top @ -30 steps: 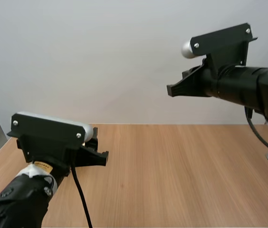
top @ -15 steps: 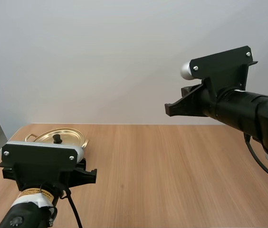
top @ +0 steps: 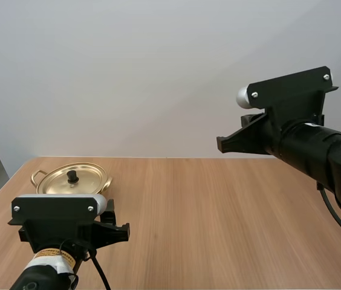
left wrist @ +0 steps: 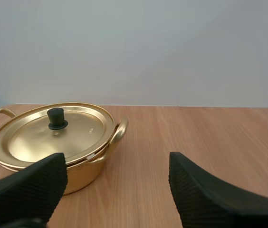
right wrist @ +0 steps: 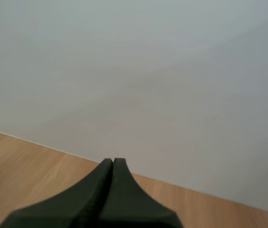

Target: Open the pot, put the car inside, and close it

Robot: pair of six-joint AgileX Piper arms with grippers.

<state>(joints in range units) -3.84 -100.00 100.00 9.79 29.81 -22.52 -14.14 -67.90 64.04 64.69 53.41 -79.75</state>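
The wooden tabletop (top: 219, 205) runs wide under both arms. The right claw (right wrist: 112, 164) hangs high over its right side, fingers pressed together on nothing; I take it as parked clear of the work. The left claw (left wrist: 116, 164) sits low at the near left, fingers spread wide and aimed at the pot (left wrist: 82, 172), probably lining up for the lid (left wrist: 79, 130). The pot stands in the far left corner, near that claw but apart from it. Its lid is seated flat, and the black knob (left wrist: 56, 118) stands upright in the middle, the natural grip. A mark on the lid is too small to read.
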